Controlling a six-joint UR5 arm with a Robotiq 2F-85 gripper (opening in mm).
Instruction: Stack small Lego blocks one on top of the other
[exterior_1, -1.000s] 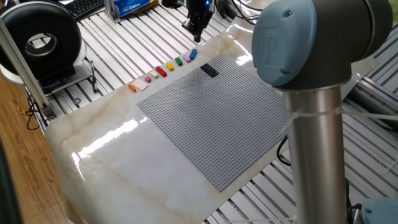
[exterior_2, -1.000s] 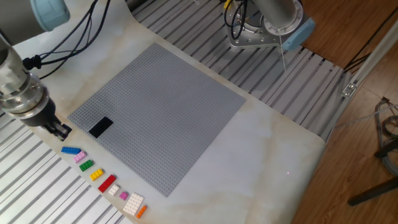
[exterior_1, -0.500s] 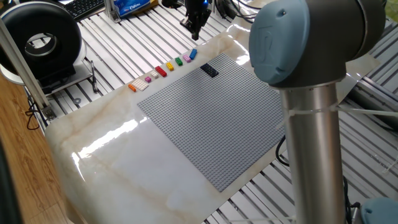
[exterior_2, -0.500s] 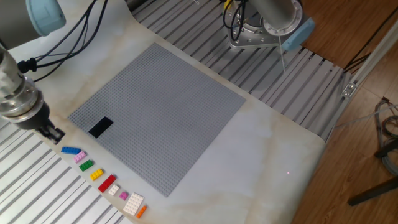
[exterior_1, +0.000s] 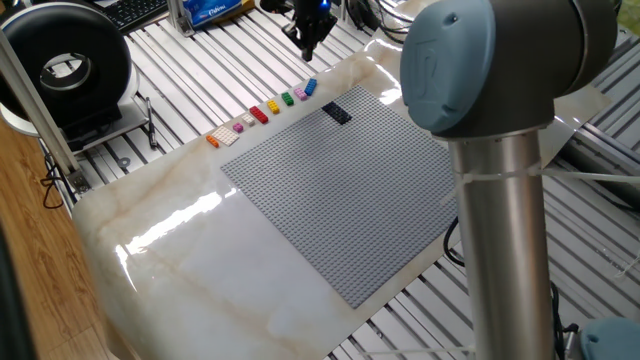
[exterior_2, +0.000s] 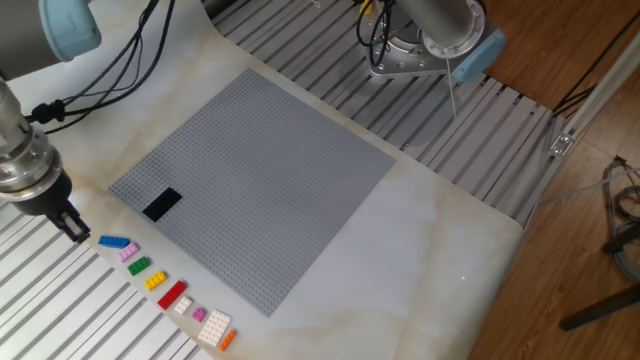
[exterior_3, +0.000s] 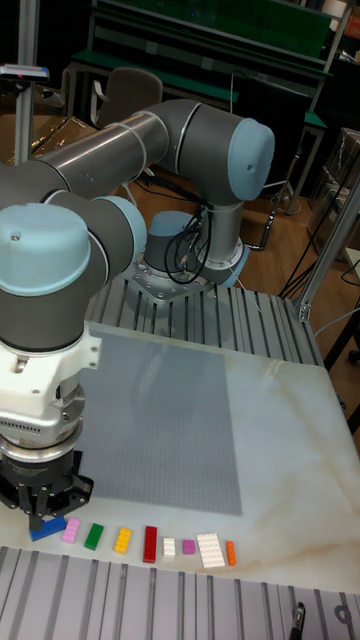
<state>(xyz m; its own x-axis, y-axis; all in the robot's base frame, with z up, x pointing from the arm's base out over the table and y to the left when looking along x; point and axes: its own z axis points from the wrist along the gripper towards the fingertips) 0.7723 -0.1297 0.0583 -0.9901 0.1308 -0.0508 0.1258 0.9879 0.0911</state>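
The gripper (exterior_2: 74, 227) has drifted off the table's (exterior_2: 430, 220) edge, jaws seemingly shut and empty, while small bright studded bricks (exterior_2: 150, 275) line the baseplate's (exterior_2: 260, 180) near side and the navy brick (exterior_2: 161, 204) sits on it.

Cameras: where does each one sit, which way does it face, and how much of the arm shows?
One fixed view: high behind the arm, facing across the grey baseplate to the brick row; elbow near, end effector far.
The other fixed view: high on the opposite side, facing the base; end effector at left.
Tall fixed view: high above the brick row, facing the arm's base; most of the arm in view.
All three share baseplate, brick row and end effector.
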